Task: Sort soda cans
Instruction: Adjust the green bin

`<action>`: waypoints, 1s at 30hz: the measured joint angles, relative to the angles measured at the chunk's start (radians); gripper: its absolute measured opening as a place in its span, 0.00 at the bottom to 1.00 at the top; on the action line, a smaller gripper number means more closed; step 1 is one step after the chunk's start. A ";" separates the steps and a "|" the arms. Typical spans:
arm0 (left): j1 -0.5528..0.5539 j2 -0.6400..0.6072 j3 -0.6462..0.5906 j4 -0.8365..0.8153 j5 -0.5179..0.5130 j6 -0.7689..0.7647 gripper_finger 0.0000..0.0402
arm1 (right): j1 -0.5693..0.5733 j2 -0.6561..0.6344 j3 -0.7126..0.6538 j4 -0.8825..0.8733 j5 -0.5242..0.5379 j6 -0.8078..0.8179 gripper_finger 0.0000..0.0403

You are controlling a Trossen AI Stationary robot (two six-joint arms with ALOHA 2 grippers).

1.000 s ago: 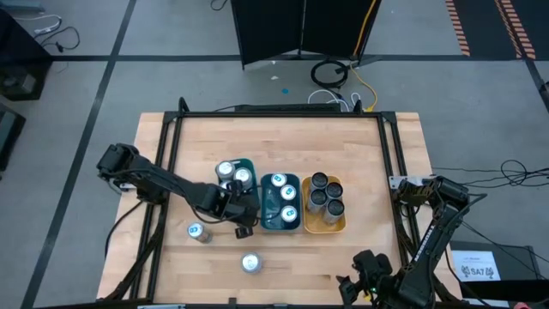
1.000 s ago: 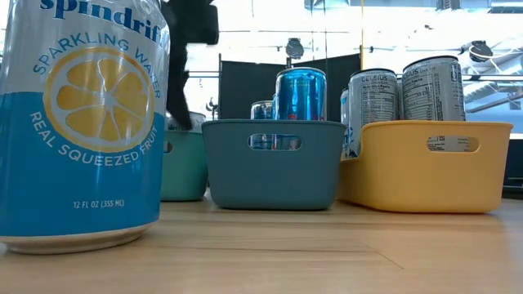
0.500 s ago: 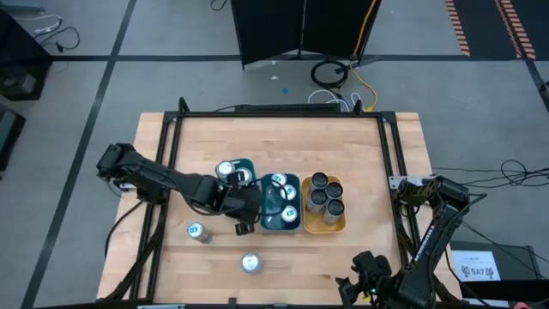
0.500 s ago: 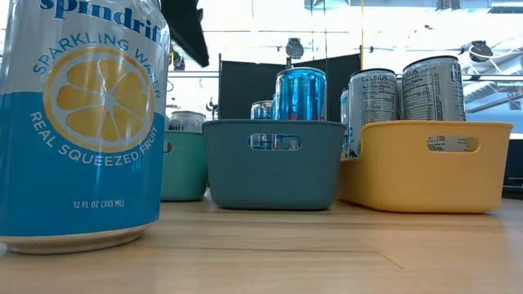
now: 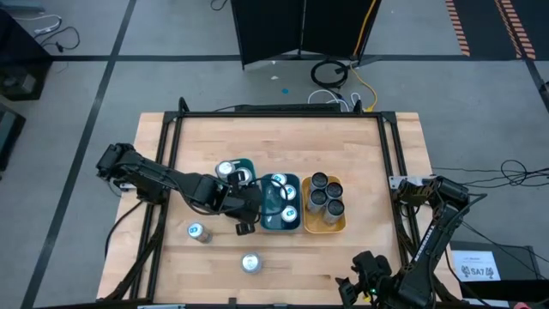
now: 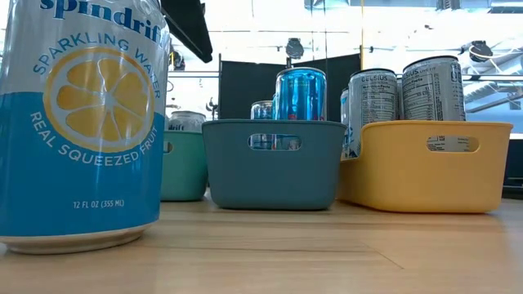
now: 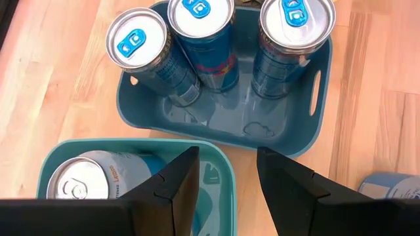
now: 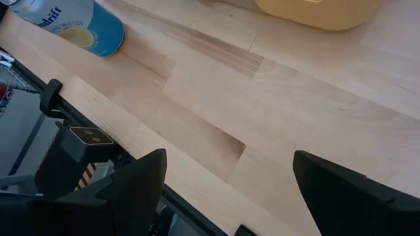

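Since a second earlier the left hand (image 5: 243,202) had lifted from low inside the teal tray (image 5: 250,165) to hang above its near end, fingers (image 7: 174,190) apart with nothing between them. Two soda cans (image 5: 233,173) stood in that tray; three blue-marked cans (image 5: 281,198) stood in the blue tray (image 5: 279,226) beside it, and dark-topped cans (image 5: 325,195) filled the yellow tray (image 5: 325,227) next along. Two more cans stood loose on the counter (image 5: 360,154): one (image 5: 198,232) near the left arm, and a Spindrift can (image 5: 250,263) close to the front edge. Over the counter's near right part, the right hand (image 5: 364,276) waited with fingers spread and nothing held.
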 joint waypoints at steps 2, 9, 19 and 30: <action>0.000 0.000 0.000 0.000 0.000 0.000 0.41 | 0.000 0.000 0.000 0.000 0.000 0.000 0.80; 0.000 0.000 0.000 0.001 0.000 0.000 0.41 | 0.000 0.000 0.000 0.000 0.000 0.000 0.80; 0.002 -0.001 -0.057 0.014 0.000 0.002 0.41 | 0.000 0.000 0.000 -0.001 0.001 -0.001 0.80; -0.002 0.040 -0.066 0.000 -0.007 0.139 0.41 | -0.004 0.000 0.000 -0.003 0.081 -0.031 0.80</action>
